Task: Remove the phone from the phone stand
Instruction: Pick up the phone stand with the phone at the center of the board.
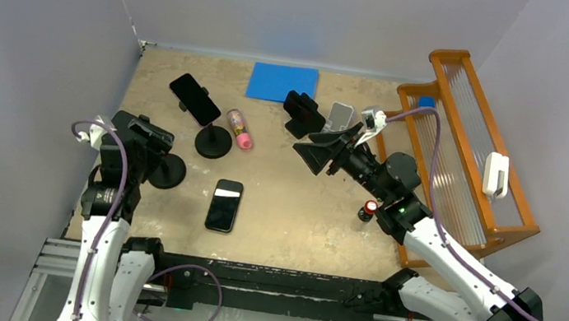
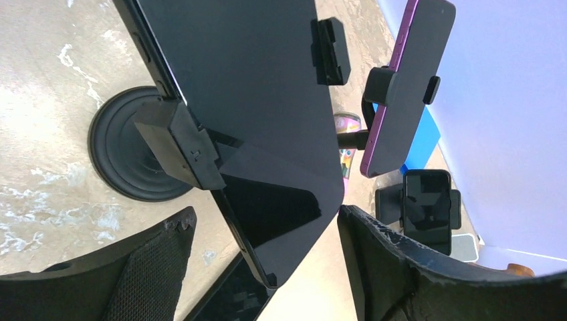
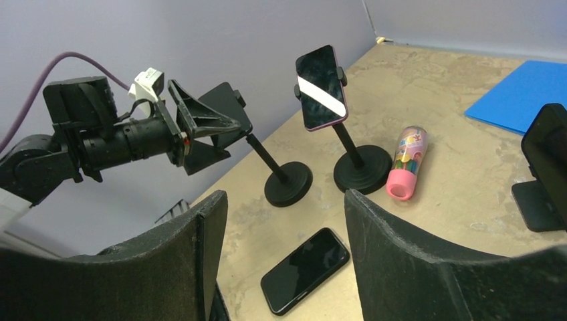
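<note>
A black phone (image 2: 254, 100) is clamped in a tall black phone stand whose round base (image 2: 130, 154) rests on the table. My left gripper (image 2: 267, 227) is open, and the phone's lower corner lies between its fingers (image 2: 147, 267) without touching them. In the top view the left gripper (image 1: 147, 136) covers this phone, beside the stand base (image 1: 168, 170). The right wrist view shows the same phone (image 3: 227, 110) on its stand (image 3: 287, 184). My right gripper (image 1: 324, 153) is open and empty above mid-table.
A second stand (image 1: 213, 143) holds a purple-edged phone (image 1: 194, 99). A loose phone (image 1: 224, 205) lies flat on the table. A pink bottle (image 1: 239, 130), a blue mat (image 1: 283, 83), a phone on a low stand (image 1: 304, 116), a red-capped object (image 1: 368, 211) and a wooden rack (image 1: 465, 151) surround them.
</note>
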Robot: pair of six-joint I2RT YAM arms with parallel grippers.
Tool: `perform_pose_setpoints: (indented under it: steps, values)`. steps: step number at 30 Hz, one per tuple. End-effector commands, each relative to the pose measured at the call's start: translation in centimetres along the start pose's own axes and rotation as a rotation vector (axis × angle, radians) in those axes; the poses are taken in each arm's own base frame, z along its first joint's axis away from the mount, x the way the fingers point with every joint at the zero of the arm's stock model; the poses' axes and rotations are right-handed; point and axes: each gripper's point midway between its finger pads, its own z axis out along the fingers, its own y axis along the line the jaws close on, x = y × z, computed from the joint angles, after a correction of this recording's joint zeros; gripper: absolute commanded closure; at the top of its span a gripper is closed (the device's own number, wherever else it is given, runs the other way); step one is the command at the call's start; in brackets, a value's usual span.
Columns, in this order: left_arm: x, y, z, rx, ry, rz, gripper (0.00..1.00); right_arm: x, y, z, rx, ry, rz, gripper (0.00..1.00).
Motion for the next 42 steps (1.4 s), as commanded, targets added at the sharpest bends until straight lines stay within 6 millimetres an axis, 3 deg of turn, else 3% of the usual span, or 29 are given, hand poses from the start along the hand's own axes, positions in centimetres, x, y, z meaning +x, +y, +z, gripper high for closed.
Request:
perform_pose_setpoints:
  steps: [1,13,27,33,42]
  values:
    - [-0.9,-1.8,0.3,0.121,-0.063,-0.057,0.26,-1.0,1.0,0.1,-0.027,-0.028,-0.039,0.33]
    - [-0.7,-2.9,0.3,0.277,-0.121,-0.141,0.38,-0.2,1.2,0.6,-0.028,-0.006,-0.045,0.33]
    - [-0.9,-2.3,1.0,0.287,-0.165,-0.21,0.53,-0.2,1.1,0.6,-0.018,-0.008,-0.055,0.33]
    - [-1.0,-2.3,1.0,0.302,-0.176,-0.229,0.62,-0.1,1.1,0.6,-0.016,-0.005,-0.057,0.33]
    - [-0.6,-2.0,1.1,0.297,-0.169,-0.228,0.83,0.1,1.1,0.7,-0.017,0.003,-0.056,0.33]
